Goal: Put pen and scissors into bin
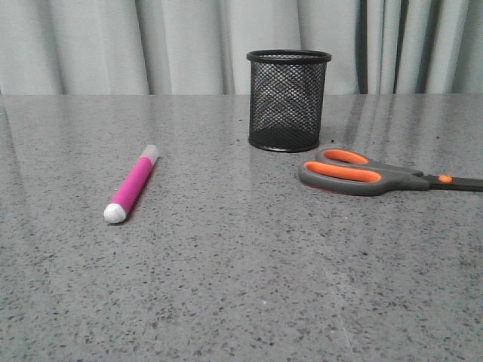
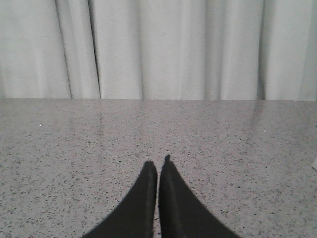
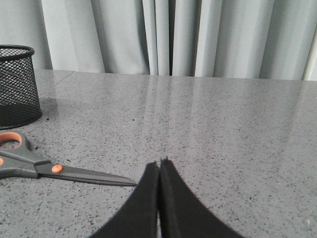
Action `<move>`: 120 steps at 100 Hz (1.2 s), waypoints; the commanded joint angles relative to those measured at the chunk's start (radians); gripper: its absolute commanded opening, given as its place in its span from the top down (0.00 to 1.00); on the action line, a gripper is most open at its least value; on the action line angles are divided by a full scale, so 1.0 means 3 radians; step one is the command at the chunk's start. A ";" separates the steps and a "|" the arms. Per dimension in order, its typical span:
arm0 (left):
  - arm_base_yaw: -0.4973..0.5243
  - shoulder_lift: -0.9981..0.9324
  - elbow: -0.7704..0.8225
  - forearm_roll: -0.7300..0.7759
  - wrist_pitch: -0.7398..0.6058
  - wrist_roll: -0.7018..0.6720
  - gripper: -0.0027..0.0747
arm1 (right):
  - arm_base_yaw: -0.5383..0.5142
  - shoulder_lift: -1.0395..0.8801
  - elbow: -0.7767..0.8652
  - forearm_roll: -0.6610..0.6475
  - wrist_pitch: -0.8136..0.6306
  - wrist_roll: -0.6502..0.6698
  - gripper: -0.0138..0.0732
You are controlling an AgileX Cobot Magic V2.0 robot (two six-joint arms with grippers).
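Front view: the black wire-mesh bin point(image 1: 288, 100) stands upright on the speckled grey stone surface point(image 1: 241, 286). The magenta pen point(image 1: 133, 185), round-ended and smooth, lies well to the left of the bin and nearer the camera. The scissors point(image 1: 377, 175), with grey handles lined in orange, lie just right of the bin. No arm shows here.

Left wrist view: the left gripper point(image 2: 158, 171) has its dark tapered jaws pressed together, holding nothing, over bare surface.

Right wrist view: the right gripper point(image 3: 159, 168) is likewise closed and empty, near the scissors' blade tips. I judge that flat blades on polished stone may slide, and the light bin could tip.
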 commanded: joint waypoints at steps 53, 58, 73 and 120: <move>0.0004 -0.0108 0.0151 -0.0036 -0.0252 -0.0022 0.99 | -0.0015 -0.0067 0.0047 -0.0033 -0.0281 -0.0003 0.93; 0.0004 -0.0108 0.0151 -0.0036 -0.0252 -0.0022 0.99 | -0.0015 -0.0067 0.0047 -0.0033 -0.0281 -0.0003 0.93; 0.0004 -0.0108 0.0151 -0.0036 -0.0252 -0.0022 0.99 | -0.0015 -0.0067 0.0047 -0.0033 -0.0289 -0.0003 0.93; 0.0004 -0.0108 0.0151 -0.0049 -0.0258 -0.0022 0.99 | -0.0015 -0.0067 0.0047 -0.0033 -0.0380 -0.0003 0.93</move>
